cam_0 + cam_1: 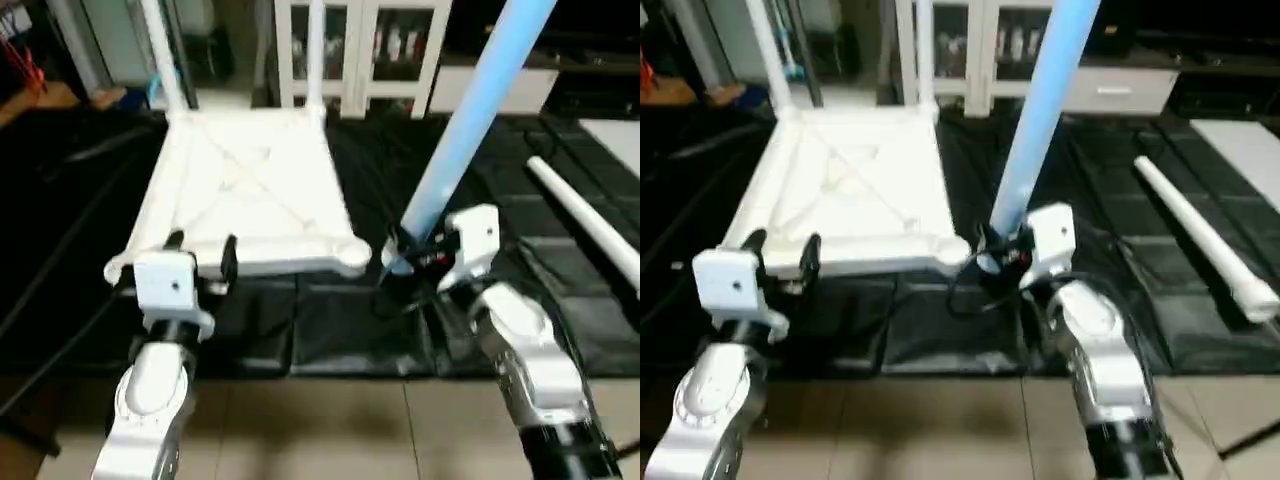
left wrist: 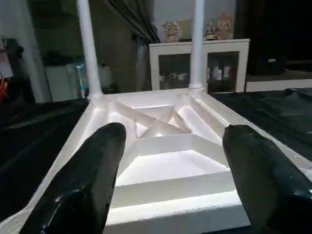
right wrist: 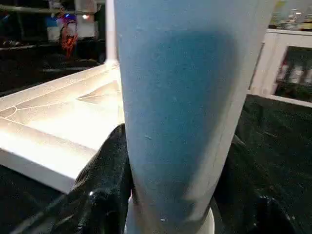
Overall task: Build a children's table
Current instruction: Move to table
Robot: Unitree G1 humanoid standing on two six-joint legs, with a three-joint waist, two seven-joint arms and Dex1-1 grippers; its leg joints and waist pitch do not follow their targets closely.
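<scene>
The white square table top (image 1: 255,190) lies upside down on a black mat, its X-ribbed underside up. Two white legs (image 1: 163,55) (image 1: 316,55) stand screwed into its far corners. My right gripper (image 1: 400,258) is shut on a third leg (image 1: 470,120), held tilted, its thick end just right of the near right corner socket (image 1: 355,255). A fourth leg (image 1: 585,222) lies on the mat at the right. My left gripper (image 1: 200,255) is open at the top's near edge, its fingers (image 2: 92,175) apart with the ribbed underside between them in the left wrist view.
A white glass-door cabinet (image 1: 360,50) stands behind the table top. A white panel (image 1: 615,135) lies at the far right on the mat. The black mat (image 1: 340,330) ends at a tiled floor (image 1: 330,430) near me. Dark clutter sits at the far left.
</scene>
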